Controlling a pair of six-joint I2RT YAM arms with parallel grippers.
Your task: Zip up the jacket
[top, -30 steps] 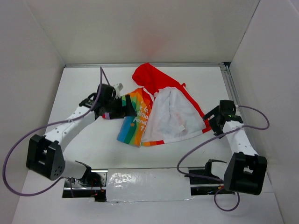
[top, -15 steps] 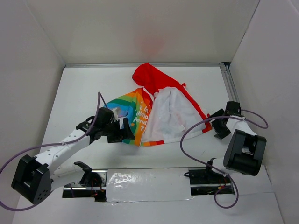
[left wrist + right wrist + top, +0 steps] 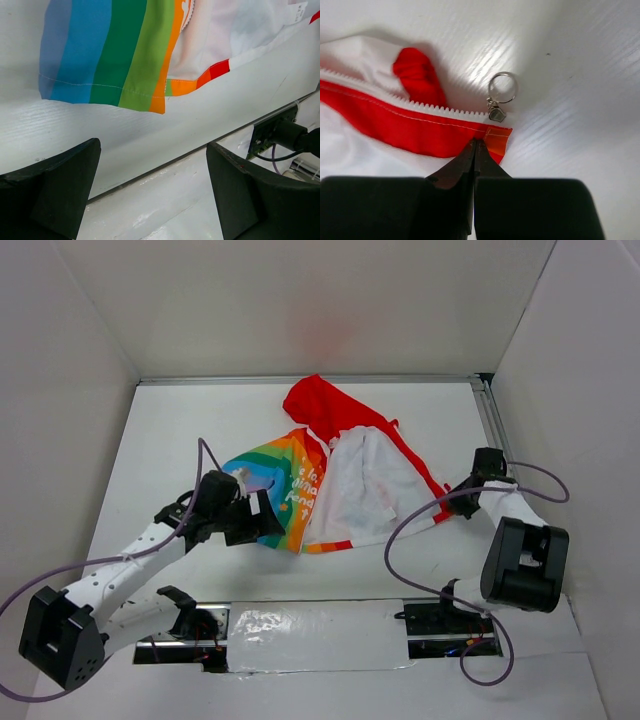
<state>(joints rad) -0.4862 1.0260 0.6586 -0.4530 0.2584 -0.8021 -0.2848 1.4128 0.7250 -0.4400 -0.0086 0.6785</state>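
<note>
The jacket (image 3: 340, 480) lies open on the white table, red hood at the back, rainbow half on the left, white lining on the right. My right gripper (image 3: 476, 142) is shut, its tips pinched on the red hem band (image 3: 395, 125) at the jacket's bottom right corner. Just beyond the tips lie the zipper slider (image 3: 496, 113) with its ring pull and the white zipper teeth (image 3: 450, 109). My left gripper (image 3: 152, 145) is open and holds nothing. It hovers near the table's front edge, short of the rainbow hem (image 3: 110, 50). From above, the left gripper (image 3: 265, 520) sits at the rainbow panel's lower left and the right gripper (image 3: 462, 490) at the right corner.
White walls enclose the table on three sides. A metal rail (image 3: 490, 430) runs along the right side. A foil-taped strip (image 3: 315, 635) and both arm bases sit at the near edge. Purple cables (image 3: 400, 540) loop off each arm. A small circuit board (image 3: 272, 137) is mounted below the table edge.
The right gripper moved in to the jacket's bottom right corner and shut there. The left arm moved off the rainbow half, which now lies spread flat, and drew back toward the near edge.
</note>
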